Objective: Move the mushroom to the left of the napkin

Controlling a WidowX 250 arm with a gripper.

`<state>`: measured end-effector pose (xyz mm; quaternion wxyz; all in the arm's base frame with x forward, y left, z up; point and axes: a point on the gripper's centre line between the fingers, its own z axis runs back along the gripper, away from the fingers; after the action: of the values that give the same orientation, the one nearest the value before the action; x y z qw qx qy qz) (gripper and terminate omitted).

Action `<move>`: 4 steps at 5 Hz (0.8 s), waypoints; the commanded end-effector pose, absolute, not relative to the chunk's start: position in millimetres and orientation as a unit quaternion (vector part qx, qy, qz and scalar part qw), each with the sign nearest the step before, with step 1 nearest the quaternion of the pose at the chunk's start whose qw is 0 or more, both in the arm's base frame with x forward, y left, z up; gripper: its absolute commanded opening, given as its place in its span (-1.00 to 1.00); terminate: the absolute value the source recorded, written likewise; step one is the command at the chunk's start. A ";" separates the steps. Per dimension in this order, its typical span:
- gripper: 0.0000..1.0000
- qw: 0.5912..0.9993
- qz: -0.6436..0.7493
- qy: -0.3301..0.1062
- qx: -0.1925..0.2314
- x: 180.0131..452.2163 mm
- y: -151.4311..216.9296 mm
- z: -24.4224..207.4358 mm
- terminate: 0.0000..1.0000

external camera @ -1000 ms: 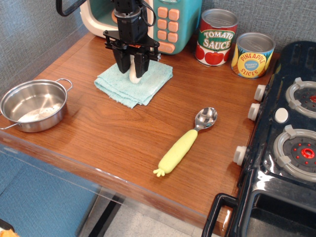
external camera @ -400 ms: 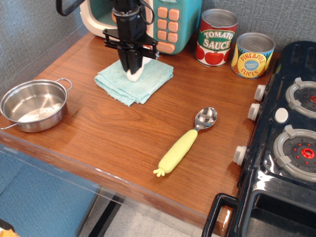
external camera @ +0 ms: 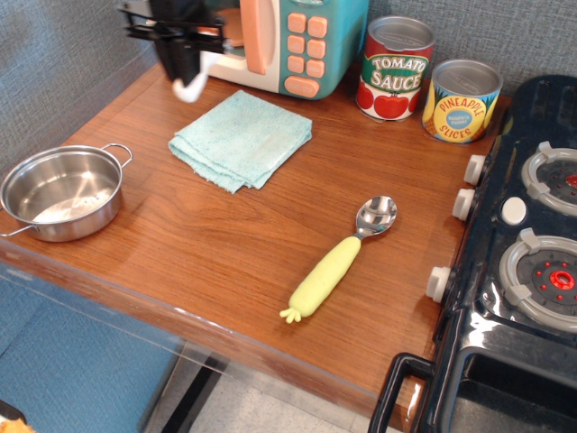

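The light teal napkin [external camera: 242,139] lies flat on the wooden counter in front of the toy microwave. My black gripper [external camera: 184,65] is up at the back left, above and to the left of the napkin. It is shut on the mushroom [external camera: 193,86], whose white stem sticks out below the fingers; the cap is hidden between them. The mushroom hangs in the air, clear of the counter.
A steel pot [external camera: 59,190] stands at the left front. A yellow-handled spoon [external camera: 339,261] lies mid-counter. A toy microwave [external camera: 288,41], a tomato sauce can [external camera: 395,68] and a pineapple can [external camera: 461,99] line the back. A toy stove [external camera: 523,244] is on the right.
My gripper closed on the mushroom that stood on the napkin, lifted it and carried it left and back. The napkin now lies bare.
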<state>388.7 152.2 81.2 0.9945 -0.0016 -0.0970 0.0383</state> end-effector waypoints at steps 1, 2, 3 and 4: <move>-1.00 0.993 0.055 -0.098 0.030 379.0 210.9 95.0 -1.00; -1.00 0.996 0.029 -0.070 0.048 377.4 219.8 78.4 -1.00; 1.00 0.997 0.011 -0.070 0.025 375.4 210.5 72.7 -1.00; 1.00 0.997 -0.016 -0.079 0.018 374.2 197.0 76.4 -1.00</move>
<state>365.9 195.6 35.7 0.9992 -0.0062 -0.0374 -0.0084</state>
